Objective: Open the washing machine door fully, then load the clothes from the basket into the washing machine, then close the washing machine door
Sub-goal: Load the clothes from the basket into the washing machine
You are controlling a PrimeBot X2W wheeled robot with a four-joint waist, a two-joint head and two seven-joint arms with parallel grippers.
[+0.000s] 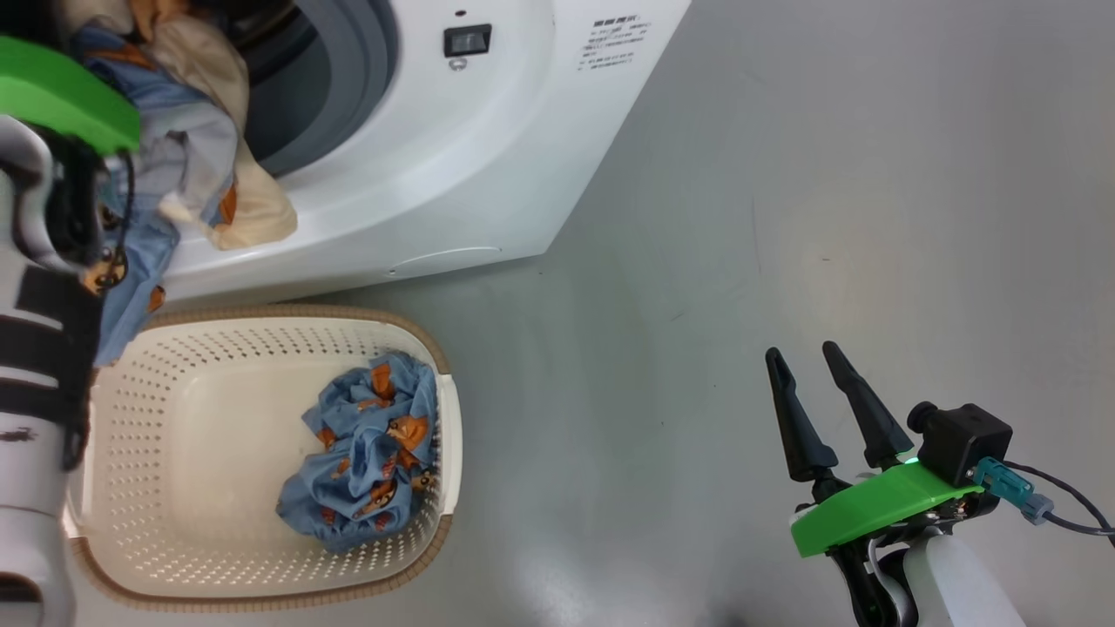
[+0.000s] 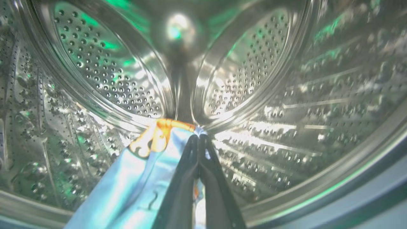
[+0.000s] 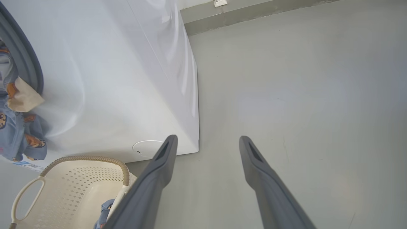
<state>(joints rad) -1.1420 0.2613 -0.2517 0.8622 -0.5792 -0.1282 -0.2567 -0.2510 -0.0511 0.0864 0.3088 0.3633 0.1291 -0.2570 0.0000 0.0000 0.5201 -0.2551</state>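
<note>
At far left my left gripper point(image 2: 198, 139) is pressed together on 1 blue printed garment point(image 2: 127, 190), reaching into the drum point(image 2: 111, 79) of the washing machine point(image 1: 453, 174), with cloth trailing out over the gasket point(image 1: 348, 78). I judge loading about half done: 1 bundle of clothes point(image 1: 370, 453) lies in the basket point(image 1: 287, 313), and closing the door is left. The right gripper point(image 1: 800, 350) is spread and empty over the floor point(image 1: 740, 218). I cannot read the printed block point(image 1: 614, 43) on the washer (too small).

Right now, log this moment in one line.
left gripper: shut on printed garment, reaching into drum | right gripper: open, over floor | basket: one blue garment inside
</note>
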